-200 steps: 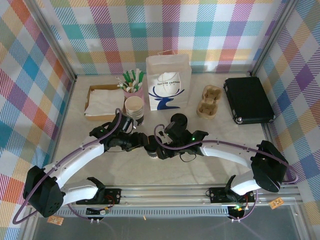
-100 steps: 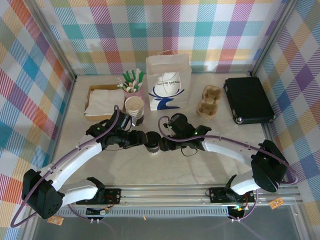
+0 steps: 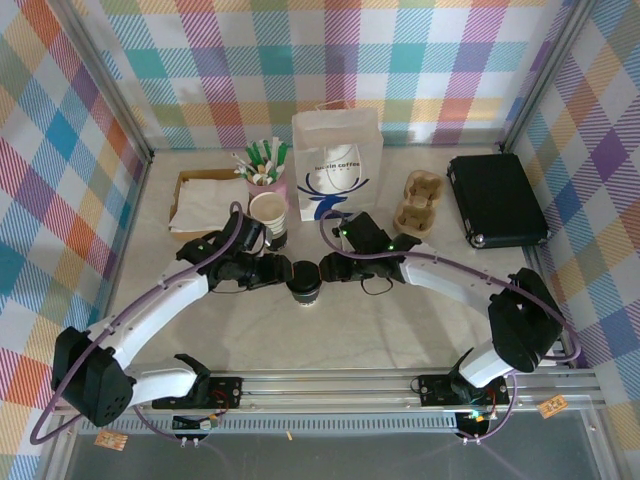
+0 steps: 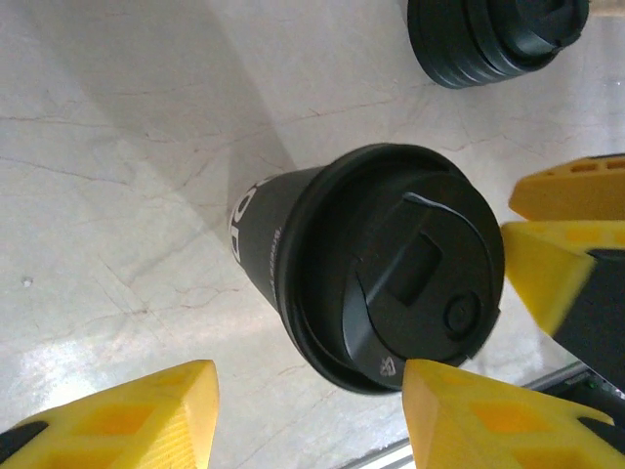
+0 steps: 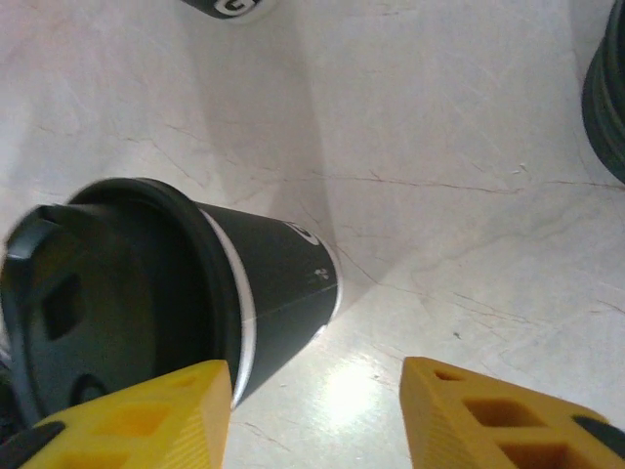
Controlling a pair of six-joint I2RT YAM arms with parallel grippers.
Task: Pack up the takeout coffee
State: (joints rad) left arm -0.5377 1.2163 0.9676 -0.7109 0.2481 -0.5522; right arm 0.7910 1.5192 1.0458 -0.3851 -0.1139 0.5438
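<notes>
1. The cup (image 3: 303,283), black lid fitted, stands on the table (image 3: 400,330) right between the tips of the left pincer (image 3: 273,270) and the right pincer (image 3: 325,268). The two pincers face each other from either side of it.
2. With the lid on, the drink looks ready, but the packing itself is not yet done. The cup is outside the white bag (image 3: 337,165), which stands upright beyond both pincers and well apart from the cup.
3. What seems left is to take hold of the cup, carry it to the bag and lower it in through the top. Whether the bag's mouth gapes enough for that, I cannot tell.
4. The left pincer's jaws stand moderately apart and grip nothing. Its own camera shows the cup just past the tips, with the lid's rim close to one finger (image 4: 488,410). I cannot tell whether they touch.
5. The right pincer is also parted and empty. From its own camera the cup sits off to the side, by one finger (image 5: 127,410), and bare table shows in the gap.
6. A stack of lids (image 4: 498,39) sits beyond the left pincer, past the cup and apart from it.
</notes>
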